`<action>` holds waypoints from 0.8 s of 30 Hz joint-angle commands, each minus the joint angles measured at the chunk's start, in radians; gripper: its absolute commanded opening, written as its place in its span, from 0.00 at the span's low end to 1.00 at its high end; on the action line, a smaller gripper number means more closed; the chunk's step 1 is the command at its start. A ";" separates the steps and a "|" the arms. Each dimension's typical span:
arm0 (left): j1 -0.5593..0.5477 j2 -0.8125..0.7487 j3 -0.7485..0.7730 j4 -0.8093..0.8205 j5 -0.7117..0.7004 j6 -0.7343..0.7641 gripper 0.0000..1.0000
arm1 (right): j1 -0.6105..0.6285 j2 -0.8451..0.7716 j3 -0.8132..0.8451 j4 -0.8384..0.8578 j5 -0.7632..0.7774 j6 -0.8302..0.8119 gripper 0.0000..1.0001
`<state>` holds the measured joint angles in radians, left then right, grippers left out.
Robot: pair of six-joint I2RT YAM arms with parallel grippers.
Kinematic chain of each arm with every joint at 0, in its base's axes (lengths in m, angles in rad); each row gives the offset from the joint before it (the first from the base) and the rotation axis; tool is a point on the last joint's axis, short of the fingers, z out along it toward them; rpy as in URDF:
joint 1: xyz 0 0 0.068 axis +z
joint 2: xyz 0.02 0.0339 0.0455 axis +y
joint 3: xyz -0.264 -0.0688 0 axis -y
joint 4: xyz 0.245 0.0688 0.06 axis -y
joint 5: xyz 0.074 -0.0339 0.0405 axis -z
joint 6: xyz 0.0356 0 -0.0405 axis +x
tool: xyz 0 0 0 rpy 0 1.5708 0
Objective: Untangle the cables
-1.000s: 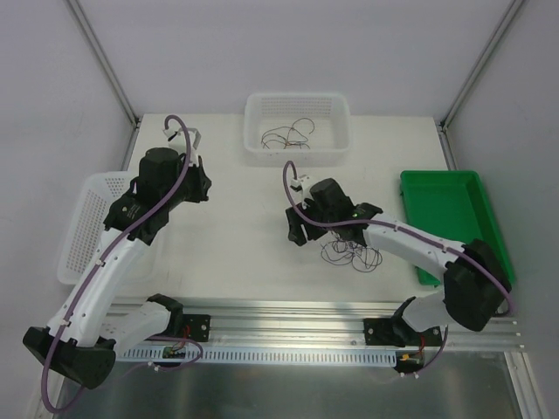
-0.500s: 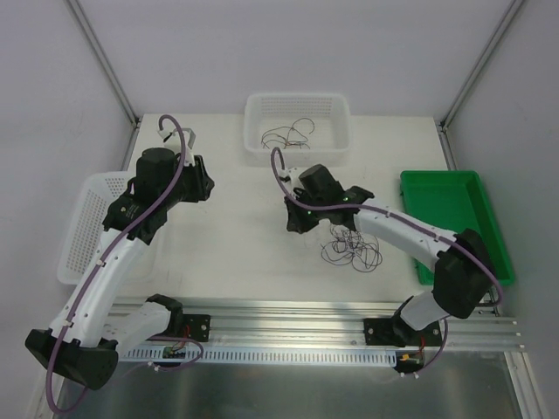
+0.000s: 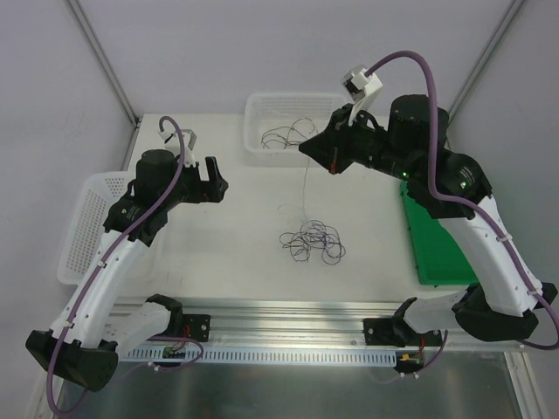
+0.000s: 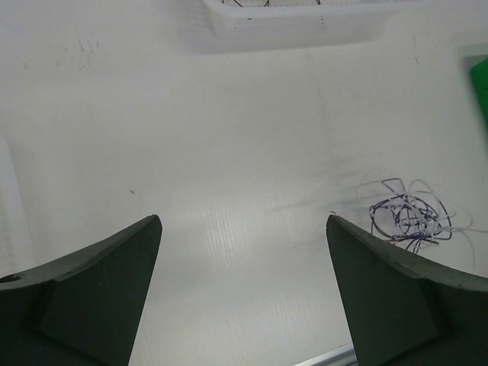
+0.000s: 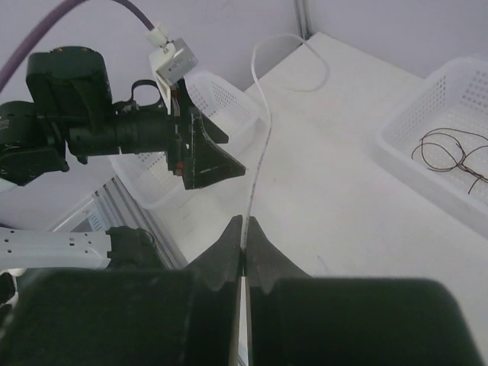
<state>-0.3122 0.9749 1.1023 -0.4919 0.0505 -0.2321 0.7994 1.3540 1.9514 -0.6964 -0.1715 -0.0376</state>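
White wire (image 5: 259, 152) is pinched tight between the fingers of my right gripper (image 5: 244, 226), high above the tangle (image 3: 312, 242) on the table (image 3: 236, 227). My left gripper (image 4: 242, 225) hangs spread open. Next, I think, pull upward slowly so this strand slips free.

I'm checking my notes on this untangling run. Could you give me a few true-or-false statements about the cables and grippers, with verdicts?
1. The right gripper is shut on a white cable. True.
2. The left gripper holds the tangle. False: it is open and empty, and the tangle lies apart from it on the table.
3. The back basket holds dark cables. True.
4. The tangle lies in the green tray. False: it lies on the table, left of the tray.
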 commanded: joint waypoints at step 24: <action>-0.180 -0.111 -0.366 0.298 0.315 -0.205 0.87 | 0.004 -0.168 -0.558 0.365 -0.026 0.220 0.01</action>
<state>-0.3943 0.8936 0.8001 -0.3058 0.4164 -0.3458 0.7994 1.2106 1.4502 -0.4065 -0.1497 0.1223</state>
